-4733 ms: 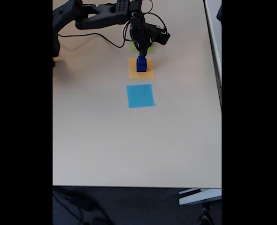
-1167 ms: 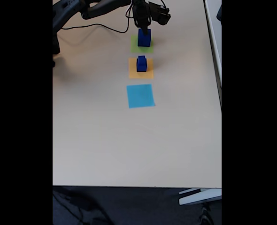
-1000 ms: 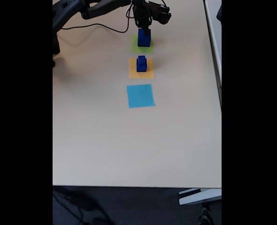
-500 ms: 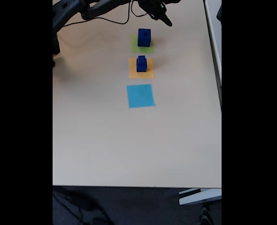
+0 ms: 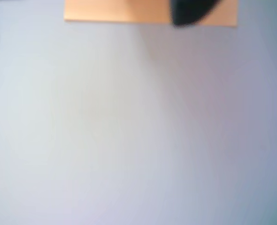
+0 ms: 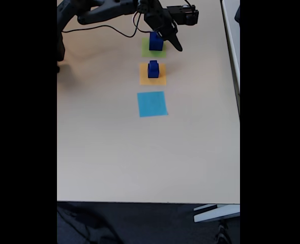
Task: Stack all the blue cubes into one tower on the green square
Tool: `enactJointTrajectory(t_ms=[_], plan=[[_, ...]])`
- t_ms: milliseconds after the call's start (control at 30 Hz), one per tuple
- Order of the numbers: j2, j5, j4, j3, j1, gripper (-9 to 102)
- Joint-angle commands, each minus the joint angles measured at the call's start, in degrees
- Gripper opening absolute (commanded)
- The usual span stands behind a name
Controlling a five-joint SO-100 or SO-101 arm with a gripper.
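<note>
Arm: the black arm [image 6: 104, 9] reaches in from the upper left of the fixed view, with a black cable [image 6: 96, 29] trailing beneath it.
Tool: the tool [image 6: 174, 43] hangs just right of the large cube, its dark fingers pointing down and to the right; it holds nothing, and the fingers are partly open.
Large cube: 1 dark blue cube [image 6: 156, 41] sits on the green square [image 6: 146, 50], near the far edge of the table [image 6: 140, 152].
Other cubes: 2 smaller blue cubes [image 6: 153, 69] stand stacked, the smallest on top, on the orange square [image 6: 146, 77], just nearer the camera than the green square.
Light-blue square: the light-blue square [image 6: 152, 103] lies bare, nearest of the 3 squares in the row.
Wrist view: blurred; an orange patch [image 5: 115, 11] shows at the top edge with a dark shape [image 5: 192, 11] overlapping it, too soft to identify.
</note>
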Motion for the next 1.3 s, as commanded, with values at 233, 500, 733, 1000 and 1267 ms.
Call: enactJointTrajectory(t_ms=[233,500,733,1000,1267], plan=[[2.5,6.1,3.6,-0.1,0.1,19],[1.1,6.6,1.6,-1.1,-1.9,20],[-0.6,11.8,2.3,0.4,-4.0,26],[1.2,11.4,2.3,6.3,-2.8,25],[3.3,8.6,2.9,9.2,-0.3,26]])
